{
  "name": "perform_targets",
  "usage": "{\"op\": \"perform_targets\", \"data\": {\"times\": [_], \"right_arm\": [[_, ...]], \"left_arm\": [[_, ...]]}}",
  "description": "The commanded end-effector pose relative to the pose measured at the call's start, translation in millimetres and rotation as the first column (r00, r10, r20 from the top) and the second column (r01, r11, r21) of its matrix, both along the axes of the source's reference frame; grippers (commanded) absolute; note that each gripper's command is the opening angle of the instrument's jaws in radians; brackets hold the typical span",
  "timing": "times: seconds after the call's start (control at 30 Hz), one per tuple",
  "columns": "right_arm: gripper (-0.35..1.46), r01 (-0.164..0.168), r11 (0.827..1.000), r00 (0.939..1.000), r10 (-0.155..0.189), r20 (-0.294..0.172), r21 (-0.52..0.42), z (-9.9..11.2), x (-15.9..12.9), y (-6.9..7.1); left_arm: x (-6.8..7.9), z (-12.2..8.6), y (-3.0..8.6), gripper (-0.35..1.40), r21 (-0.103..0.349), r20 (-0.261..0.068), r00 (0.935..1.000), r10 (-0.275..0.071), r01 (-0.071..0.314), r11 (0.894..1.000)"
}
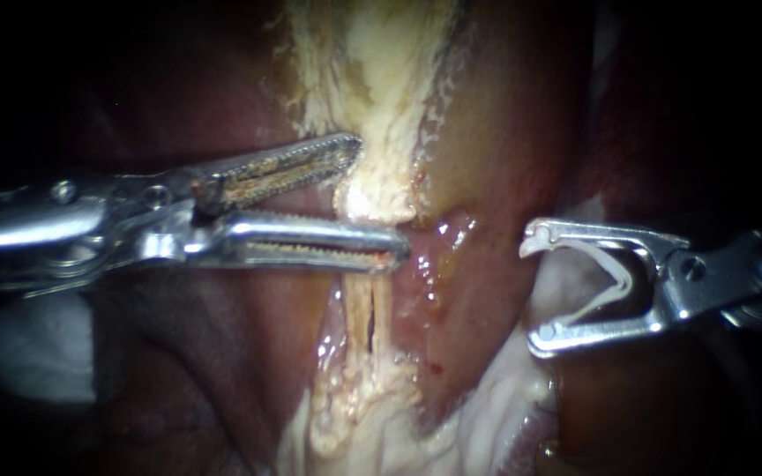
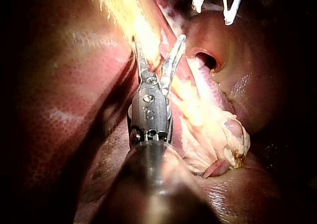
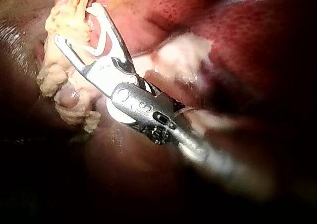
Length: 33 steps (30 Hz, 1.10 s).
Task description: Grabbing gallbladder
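In the endoscope view the left instrument (image 1: 372,198) is seen with its toothed jaws spread wide. Between them lies a pale yellowish band taken to be the gallbladder (image 1: 372,88), which runs down the middle of the dark red liver (image 1: 205,353). It is not yet pinched from both sides. Just below the lower jaw two thin tubes (image 1: 365,304) are stretched. If the jaws are closed this low, the tubes could be caught or dragged along and torn. If too thin a bite is taken, the wet tissue could slip out. The right instrument (image 1: 535,291) is held well apart, its jaws also spread, with a white clip (image 1: 615,282) seated between them.

In the left wrist view the spread jaws of the left instrument (image 2: 158,43) are shown on either side of the yellow band. How deep they are set cannot be told. A small dark opening (image 2: 208,60) lies beside one jaw and might be widened by a hard pull.

In the right wrist view the right instrument (image 3: 74,23) is shown just beside lumpy pale tissue. Should the gallbladder be drawn that way, the loaded clip (image 3: 99,45) could be knocked loose or the tissue snagged on the open tips.
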<state>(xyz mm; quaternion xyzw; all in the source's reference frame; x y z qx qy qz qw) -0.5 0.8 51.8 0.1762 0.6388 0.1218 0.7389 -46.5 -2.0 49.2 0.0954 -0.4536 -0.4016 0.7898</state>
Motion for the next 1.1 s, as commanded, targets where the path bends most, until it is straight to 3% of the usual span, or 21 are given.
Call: {"op": "perform_targets", "data": {"times": [0.03, 0.3, 0.63, 0.83, 0.97, 1.1], "right_arm": [[0.58, 0.000, 1.000, 1.0000, 0.000, 0.000, 0.000, 0.0, 0.0, 0.0], [0.58, 0.000, 1.000, 1.0000, 0.000, 0.000, 0.000, -0.1, 0.0, 0.0], [0.58, 0.001, 1.000, 1.0000, -0.001, -0.001, 0.000, -0.2, 0.0, 0.0], [0.58, 0.001, 1.000, 1.0000, -0.001, -0.001, 0.000, -0.3, 0.0, 0.0], [0.58, 0.001, 1.000, 1.0000, -0.001, -0.001, 0.000, -0.3, 0.0, -0.1], [0.58, 0.001, 1.000, 1.0000, -0.001, -0.001, 0.000, -0.4, 0.0, -0.1]], "left_arm": [[0.2, 0.0, -0.1, 0.52, 0.001, -0.007, 1.0000, -0.006, 0.006, 1.000], [1.2, 0.0, -0.3, 0.46, 0.021, -0.071, 0.9964, -0.047, 0.048, 0.999], [1.4, 1.6, 0.8, 0.34, 0.036, -0.109, 0.9902, -0.087, 0.092, 0.995], [1.7, 2.3, 1.3, 0.04, 0.071, -0.133, 0.9847, -0.112, 0.122, 0.990], [2.1, 2.6, 1.2, -0.35, 0.102, -0.153, 0.9807, -0.122, 0.138, 0.985], [2.5, 2.6, 1.2, -0.35, 0.127, -0.173, 0.9768, -0.126, 0.149, 0.981]]}}
